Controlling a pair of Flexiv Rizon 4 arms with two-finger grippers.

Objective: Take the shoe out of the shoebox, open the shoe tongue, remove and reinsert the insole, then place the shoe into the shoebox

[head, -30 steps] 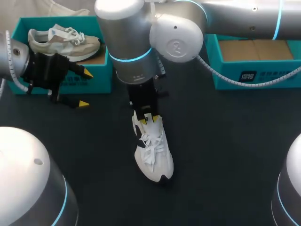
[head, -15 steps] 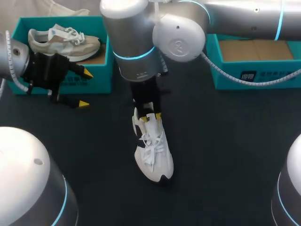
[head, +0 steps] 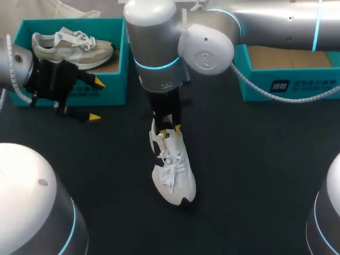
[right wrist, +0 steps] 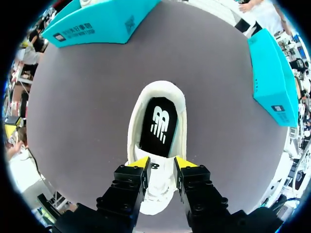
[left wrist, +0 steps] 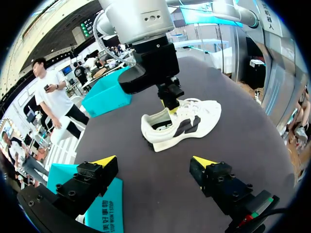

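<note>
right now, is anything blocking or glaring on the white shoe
Head view: right gripper covers the heel opening of the white shoe; no glare on it. Left wrist view: shoe side-on, mostly clear. Right wrist view: gripper hides part of the front, insole shows.

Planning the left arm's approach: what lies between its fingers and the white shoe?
Only bare table, seen in the left wrist view between the left gripper and white shoe.

On table (head: 255, 175) centre, shoe (head: 173, 169) — shoebox (head: 114, 87) behind-left, second box (head: 313, 78) behind-right.
</note>
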